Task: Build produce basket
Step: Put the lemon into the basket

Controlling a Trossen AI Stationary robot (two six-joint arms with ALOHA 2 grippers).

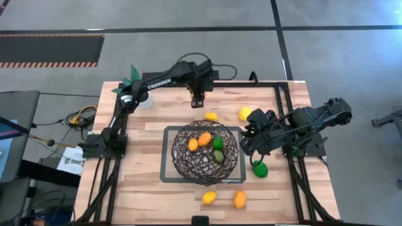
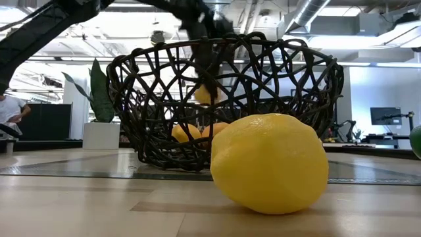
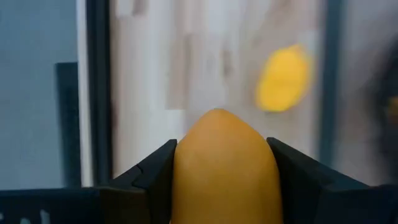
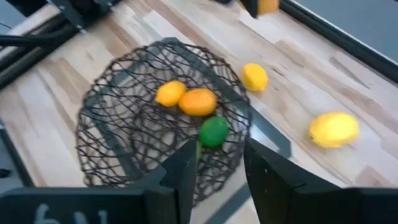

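The basket [image 1: 206,152] sits on a grey-framed mat [image 1: 167,157] in the middle of the table [image 1: 151,201], holding two orange fruits [image 1: 205,138] and two green ones [image 1: 218,143]. Left gripper [image 1: 198,100] hangs over the far side of the table, beyond the basket, fingers [image 3: 155,174] pinching an orange fruit [image 3: 222,168]. Right gripper [image 1: 246,139] is just beside the basket's right rim, fingers [image 4: 186,171] parted with a narrow gap and nothing between them. Loose on the table: two yellow fruits [image 1: 211,116] behind the basket, one green [image 1: 260,168] to its right, one yellow [image 1: 209,197] and one orange [image 1: 239,199] along the near edge.
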